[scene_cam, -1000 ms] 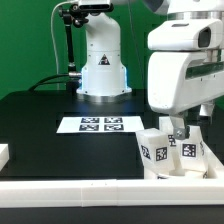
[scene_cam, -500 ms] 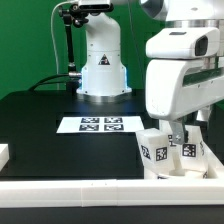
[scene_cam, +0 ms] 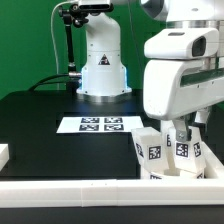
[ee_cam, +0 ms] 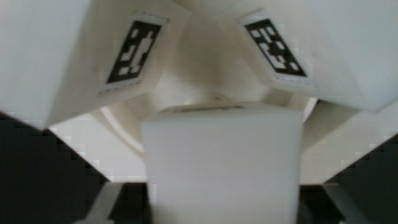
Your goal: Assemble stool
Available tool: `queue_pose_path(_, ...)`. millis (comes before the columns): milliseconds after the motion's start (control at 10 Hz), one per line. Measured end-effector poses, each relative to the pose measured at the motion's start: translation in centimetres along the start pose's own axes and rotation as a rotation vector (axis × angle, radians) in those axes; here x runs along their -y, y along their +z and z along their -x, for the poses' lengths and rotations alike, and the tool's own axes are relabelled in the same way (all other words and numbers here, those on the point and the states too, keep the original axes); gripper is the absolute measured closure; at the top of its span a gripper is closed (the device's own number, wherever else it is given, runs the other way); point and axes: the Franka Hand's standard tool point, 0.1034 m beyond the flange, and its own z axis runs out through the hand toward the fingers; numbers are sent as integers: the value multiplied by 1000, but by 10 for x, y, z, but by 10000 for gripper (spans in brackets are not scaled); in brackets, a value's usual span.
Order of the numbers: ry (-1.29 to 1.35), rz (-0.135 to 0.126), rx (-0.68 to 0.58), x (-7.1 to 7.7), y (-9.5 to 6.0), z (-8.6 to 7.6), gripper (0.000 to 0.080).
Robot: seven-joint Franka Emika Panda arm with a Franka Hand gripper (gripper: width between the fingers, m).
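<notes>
My gripper hangs low over the stool parts at the exterior view's right front. In the wrist view the gripper is shut on a plain white oblong leg, which fills the gap between the dark fingers. Beyond it two more tagged white legs lean together in a V over the pale round seat. In the exterior view a tagged leg stands just left of the gripper and another tagged piece stands directly below it. The seat is mostly hidden there.
The marker board lies on the black table in the middle. The arm's white base stands behind it. A small white block sits at the left edge. A white rail runs along the front.
The gripper and hand have shifted slightly to the exterior view's left, and the tagged leg beside them has moved left with them.
</notes>
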Motion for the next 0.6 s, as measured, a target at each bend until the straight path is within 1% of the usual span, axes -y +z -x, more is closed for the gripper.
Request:
queue_pose_path(100, 36, -1, -1, 0, 0, 0, 462)
queue_pose_path(200, 138, -2, -1, 0, 0, 0, 462)
queue_pose_path(300, 213, -8, 2, 0, 0, 1, 462)
queue_pose_path(400, 291, -24, 8, -1, 1, 3, 461)
queue_pose_path(600, 523, -45, 2, 0, 1, 3, 459)
